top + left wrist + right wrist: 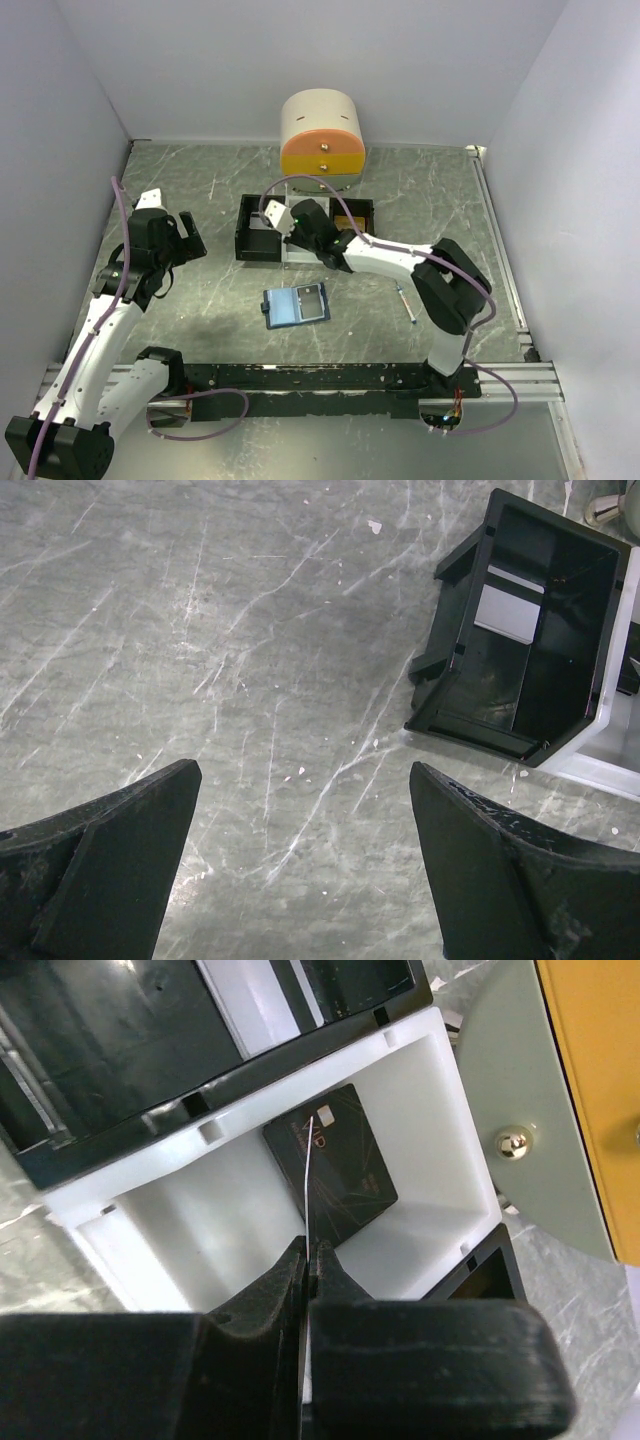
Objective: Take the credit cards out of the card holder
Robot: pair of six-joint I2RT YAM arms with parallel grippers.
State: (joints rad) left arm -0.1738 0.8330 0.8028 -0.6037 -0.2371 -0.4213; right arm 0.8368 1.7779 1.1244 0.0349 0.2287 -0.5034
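The card holder (pixel 297 304) lies open on the table, light blue inside, between the two arms. My right gripper (pixel 300 222) is over the middle of the black-and-white tray (pixel 245 240). In the right wrist view it (pixel 310 1250) is shut on a thin credit card (pixel 309 1185), seen edge-on above the white compartment (pixel 430 1130). A black card (pixel 350 1160) lies flat in that compartment. My left gripper (pixel 305 780) is open and empty above bare table, left of the tray. A grey card (pixel 510 615) lies in the tray's black left compartment (pixel 455 645).
A round beige and orange drawer unit (pixel 322 133) stands just behind the tray, close to my right gripper; its front also shows in the right wrist view (pixel 590 1090). A thin white syringe (pixel 407 302) lies right of the card holder. Walls close in the table on three sides.
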